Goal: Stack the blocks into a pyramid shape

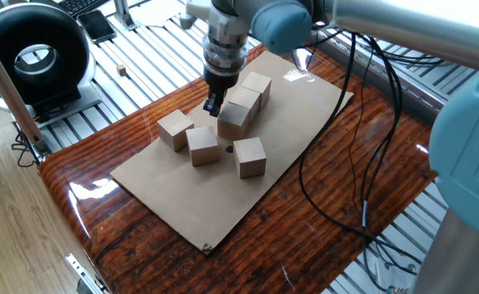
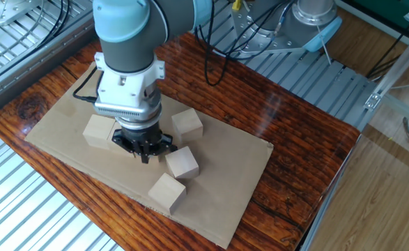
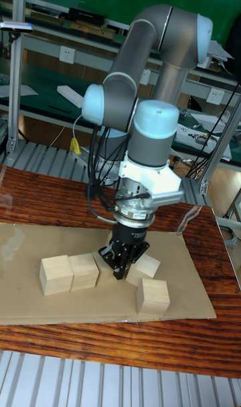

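Wooden blocks sit scattered on the cardboard sheet over the tabletop; one block lies right beside my jaws. They do not grip it.

A glossy wooden table (reddish grain) carries a cardboard sheet.
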